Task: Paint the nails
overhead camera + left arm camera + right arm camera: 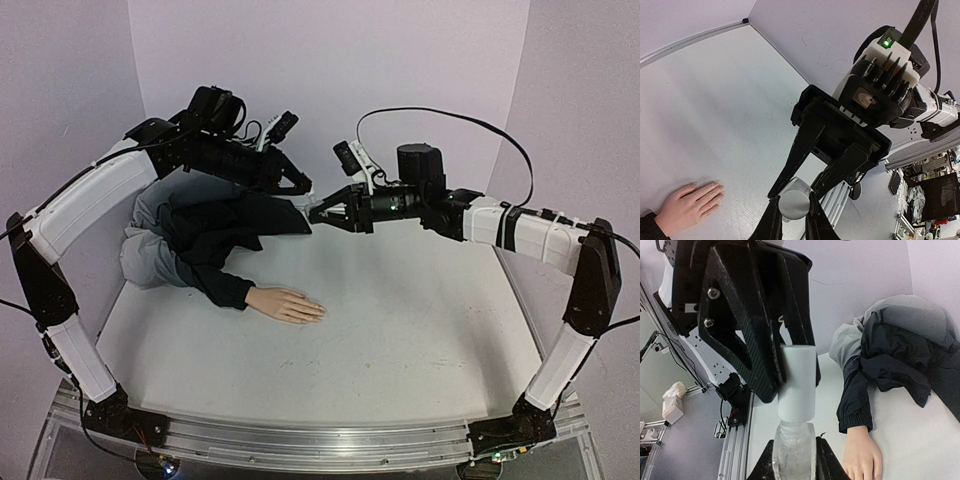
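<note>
A pale mannequin hand lies flat on the white table, coming out of a dark sleeve. Its nails are too small to make out. High above the table behind it, my two grippers meet tip to tip. My right gripper is shut on a small clear bottle. My left gripper is shut on the bottle's white cap, which sits on the bottle's neck. The hand also shows in both wrist views, below the grippers.
A bundled dark and grey jacket lies at the table's back left, under my left arm. Purple walls close in the back and sides. An aluminium rail runs along the near edge.
</note>
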